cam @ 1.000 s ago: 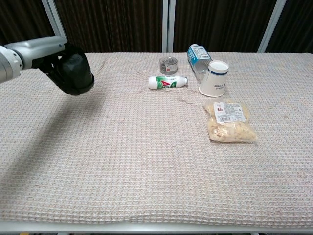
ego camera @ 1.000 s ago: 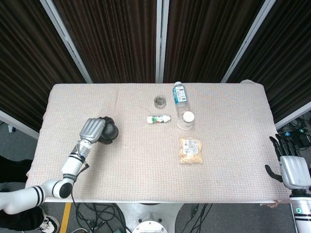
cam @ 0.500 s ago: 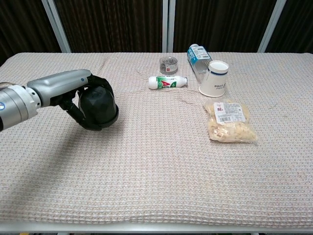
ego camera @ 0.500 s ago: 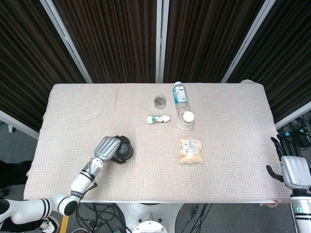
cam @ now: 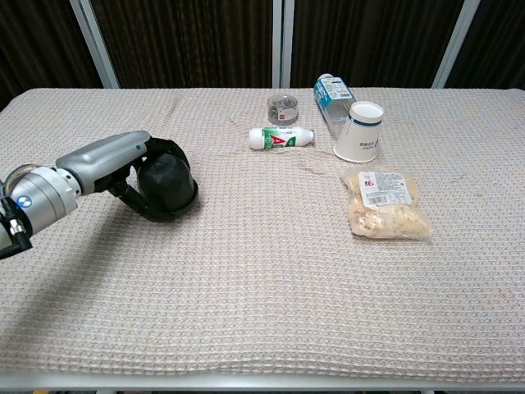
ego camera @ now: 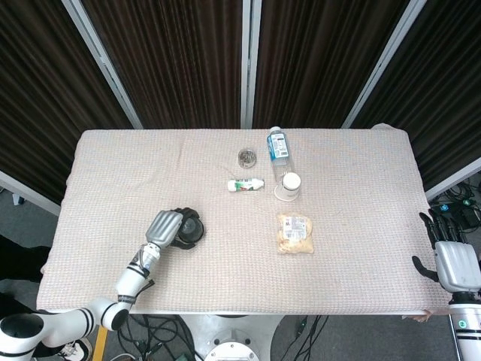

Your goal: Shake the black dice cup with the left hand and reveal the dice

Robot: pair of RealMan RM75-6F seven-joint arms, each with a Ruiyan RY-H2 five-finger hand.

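At eight o'clock on the desk (ego camera: 225, 165) | left hand (ego camera: 164, 227) wraps the black dice cup (ego camera: 188, 232), mouth down | right hand (ego camera: 453, 259) off-desk at four o'clock, fingers spread, holding nothing

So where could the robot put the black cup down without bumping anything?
Bare cloth lies between the black dice cup in the left robot hand and the snack bag, and all along the near edge. It is crowded at the back middle: small jar, little bottle, water bottle, paper cup.
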